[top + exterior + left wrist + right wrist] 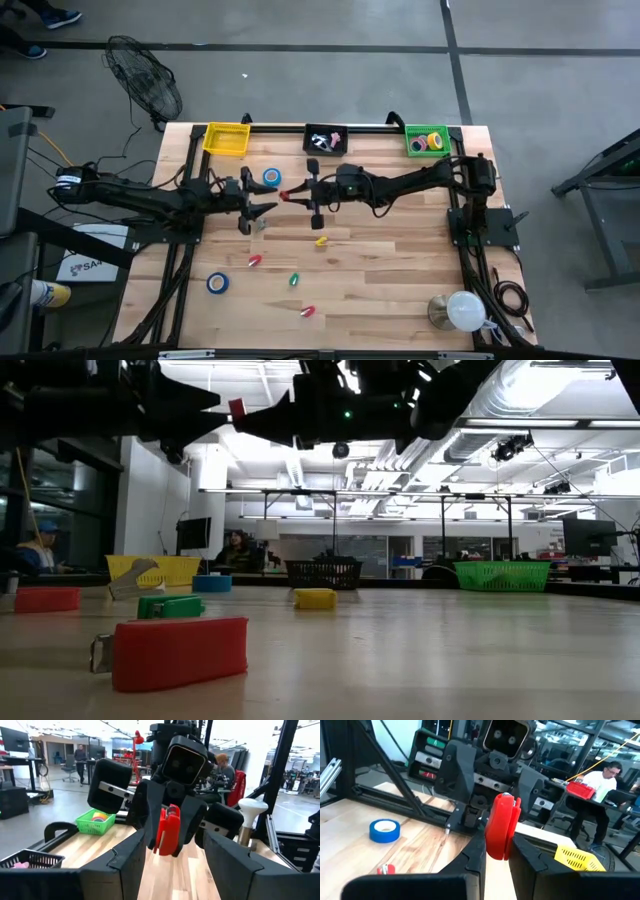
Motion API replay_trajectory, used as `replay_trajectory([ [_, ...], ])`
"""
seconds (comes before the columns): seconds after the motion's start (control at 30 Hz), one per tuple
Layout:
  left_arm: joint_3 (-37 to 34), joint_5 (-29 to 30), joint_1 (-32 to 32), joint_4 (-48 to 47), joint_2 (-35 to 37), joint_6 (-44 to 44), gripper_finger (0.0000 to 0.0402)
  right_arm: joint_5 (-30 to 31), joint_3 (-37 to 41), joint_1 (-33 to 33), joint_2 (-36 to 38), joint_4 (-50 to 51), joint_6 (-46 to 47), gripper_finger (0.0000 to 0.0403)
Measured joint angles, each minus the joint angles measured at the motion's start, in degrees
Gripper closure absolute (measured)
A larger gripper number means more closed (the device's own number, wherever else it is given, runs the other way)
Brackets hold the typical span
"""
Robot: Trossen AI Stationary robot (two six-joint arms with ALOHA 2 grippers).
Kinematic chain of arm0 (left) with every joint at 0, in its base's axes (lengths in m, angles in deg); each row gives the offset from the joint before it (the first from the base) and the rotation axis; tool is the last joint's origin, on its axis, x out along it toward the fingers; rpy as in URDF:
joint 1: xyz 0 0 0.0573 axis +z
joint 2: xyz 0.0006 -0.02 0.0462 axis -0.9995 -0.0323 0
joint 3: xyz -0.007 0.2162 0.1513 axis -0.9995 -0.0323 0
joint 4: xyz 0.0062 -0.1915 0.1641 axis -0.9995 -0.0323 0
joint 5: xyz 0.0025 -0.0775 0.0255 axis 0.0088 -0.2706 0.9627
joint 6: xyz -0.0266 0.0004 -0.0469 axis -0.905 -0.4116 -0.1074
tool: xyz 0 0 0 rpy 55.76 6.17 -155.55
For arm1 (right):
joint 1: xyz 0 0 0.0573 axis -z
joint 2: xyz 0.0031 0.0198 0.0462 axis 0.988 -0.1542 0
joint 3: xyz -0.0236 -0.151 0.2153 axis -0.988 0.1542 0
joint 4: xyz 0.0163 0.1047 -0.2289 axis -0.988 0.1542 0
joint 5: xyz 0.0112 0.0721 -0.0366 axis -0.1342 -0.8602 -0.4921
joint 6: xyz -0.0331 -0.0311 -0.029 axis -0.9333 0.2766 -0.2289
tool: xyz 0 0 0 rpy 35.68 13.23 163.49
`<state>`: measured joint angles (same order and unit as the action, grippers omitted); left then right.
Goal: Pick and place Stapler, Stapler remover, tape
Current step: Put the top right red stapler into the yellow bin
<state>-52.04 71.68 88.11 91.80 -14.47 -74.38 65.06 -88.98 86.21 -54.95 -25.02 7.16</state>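
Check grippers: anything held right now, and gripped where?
The right gripper holds a small red stapler remover upright, pinched at its lower end. The left gripper faces it, fingers open, holding nothing.

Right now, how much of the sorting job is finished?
Done: some tape rolls lie in the green basket. In hand: the right end effector holds a small red plastic stapler remover facing the open left end effector. Left: two blue tape rolls and small coloured pieces on the wooden table.

– Where is the red stapler remover (502, 826)?
– Held upright above the table, mid-air.
– And the tape?
– One blue roll (217, 283) lies flat near the front, another (271, 176) near the back.
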Motion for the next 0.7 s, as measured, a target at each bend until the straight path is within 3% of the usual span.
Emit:
replay_trajectory([
  [0.7, 0.05, 0.41, 0.00, 1.67, 0.00, 2.41, 0.0206, 0.30, -0.20, 0.15, -1.81, -4.45, 1.11, 0.0354],
])
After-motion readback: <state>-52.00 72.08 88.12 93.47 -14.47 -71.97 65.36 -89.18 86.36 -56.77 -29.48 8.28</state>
